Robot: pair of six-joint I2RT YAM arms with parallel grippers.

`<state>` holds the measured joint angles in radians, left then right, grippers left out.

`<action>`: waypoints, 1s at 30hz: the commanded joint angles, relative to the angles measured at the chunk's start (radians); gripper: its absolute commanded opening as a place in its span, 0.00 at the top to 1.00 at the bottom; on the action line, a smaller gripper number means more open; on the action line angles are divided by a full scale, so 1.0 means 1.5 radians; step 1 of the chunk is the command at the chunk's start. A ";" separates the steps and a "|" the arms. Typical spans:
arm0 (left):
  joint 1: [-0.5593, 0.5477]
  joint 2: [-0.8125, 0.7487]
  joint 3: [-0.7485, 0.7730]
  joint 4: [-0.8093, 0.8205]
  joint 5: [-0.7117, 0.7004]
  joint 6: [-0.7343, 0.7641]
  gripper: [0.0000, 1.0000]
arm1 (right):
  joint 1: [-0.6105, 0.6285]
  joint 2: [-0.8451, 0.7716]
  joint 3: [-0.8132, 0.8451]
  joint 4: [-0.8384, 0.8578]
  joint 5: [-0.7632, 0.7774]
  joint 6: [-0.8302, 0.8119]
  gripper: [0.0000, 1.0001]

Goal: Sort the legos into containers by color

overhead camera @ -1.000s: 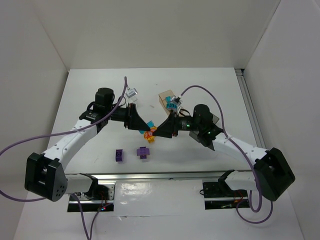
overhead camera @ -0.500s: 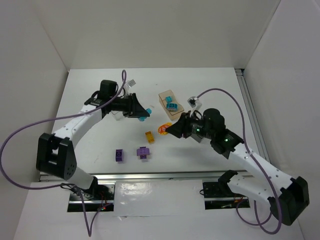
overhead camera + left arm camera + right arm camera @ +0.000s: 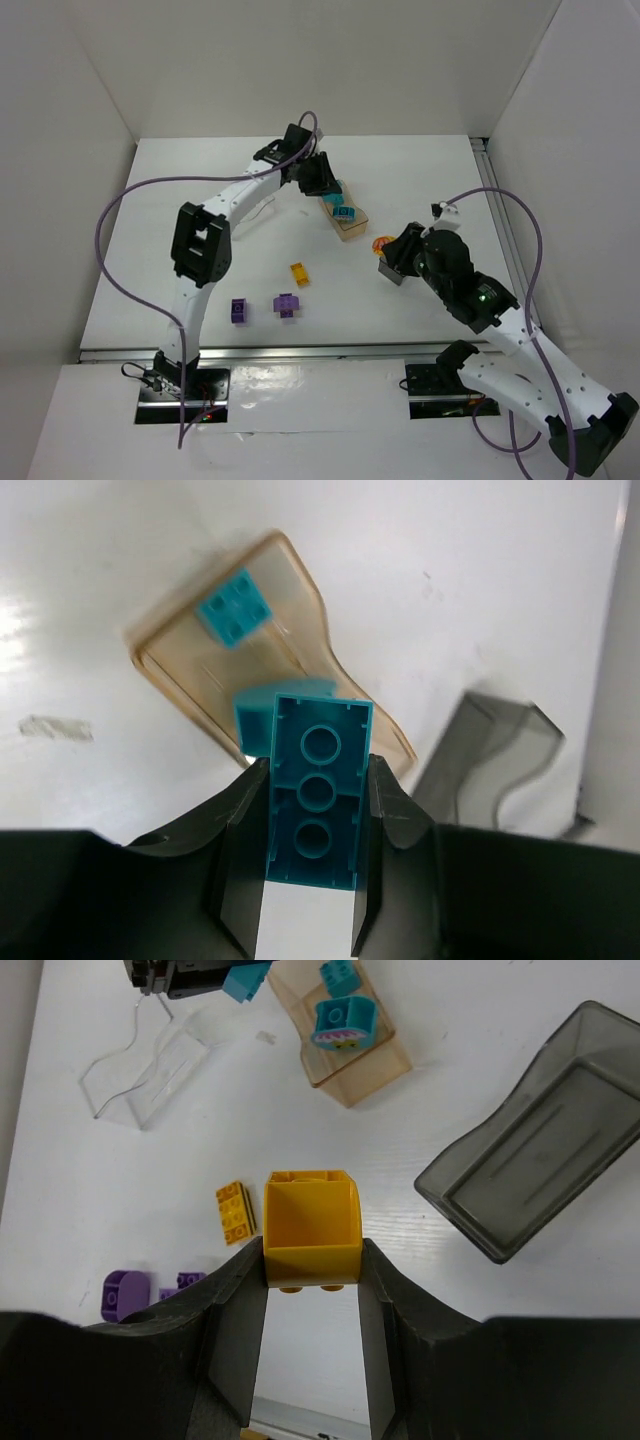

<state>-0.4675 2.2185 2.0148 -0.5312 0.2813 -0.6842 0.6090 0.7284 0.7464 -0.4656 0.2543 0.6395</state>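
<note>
My left gripper (image 3: 318, 772) is shut on a teal brick (image 3: 318, 790) and holds it over the far end of the tan-orange box (image 3: 190, 670), which has another teal brick (image 3: 235, 605) inside. In the top view the left gripper (image 3: 322, 180) is at the far end of that box (image 3: 345, 222). My right gripper (image 3: 312, 1255) is shut on an orange-yellow brick (image 3: 312, 1228) above the table, left of the dark grey box (image 3: 540, 1175). A flat yellow brick (image 3: 299, 273) and two purple bricks (image 3: 239, 310) (image 3: 287, 304) lie on the table.
The clear box (image 3: 150, 1080) lies left of the tan-orange box, near the left arm. The dark grey box also shows in the left wrist view (image 3: 490, 750). White walls stand close on the left, back and right. A rail runs along the table's near edge (image 3: 320, 350).
The left arm swung from the table's middle to the far end of the tan-orange box, carrying the teal brick. The right gripper moved right and back with the orange-yellow brick.
</note>
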 commanded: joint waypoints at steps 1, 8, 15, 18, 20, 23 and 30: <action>-0.013 0.062 0.100 -0.067 -0.079 -0.011 0.99 | 0.002 -0.015 0.033 -0.040 0.067 0.013 0.96; -0.020 0.136 0.202 -0.080 -0.094 0.001 0.29 | 0.002 -0.014 0.027 -0.054 0.081 0.007 0.96; -0.026 0.092 0.168 -0.080 -0.082 0.031 0.13 | 0.002 0.042 0.039 -0.066 0.194 0.021 0.92; -0.026 0.034 0.115 -0.095 -0.075 0.044 0.14 | 0.002 0.089 0.050 -0.060 0.281 0.014 0.92; -0.032 -0.017 0.068 -0.103 -0.124 0.053 0.14 | -0.013 0.151 0.067 -0.047 0.290 -0.001 0.92; -0.045 -0.143 -0.052 -0.103 -0.183 0.053 0.15 | -0.059 0.215 0.077 -0.004 0.256 -0.014 0.92; -0.051 -0.374 -0.324 -0.103 -0.246 0.025 0.15 | -0.130 0.253 0.031 0.073 0.176 -0.046 0.92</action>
<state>-0.5396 1.7515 1.6413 -0.6819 -0.0223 -0.6334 0.4366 1.1011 0.8051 -0.4564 0.5522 0.6006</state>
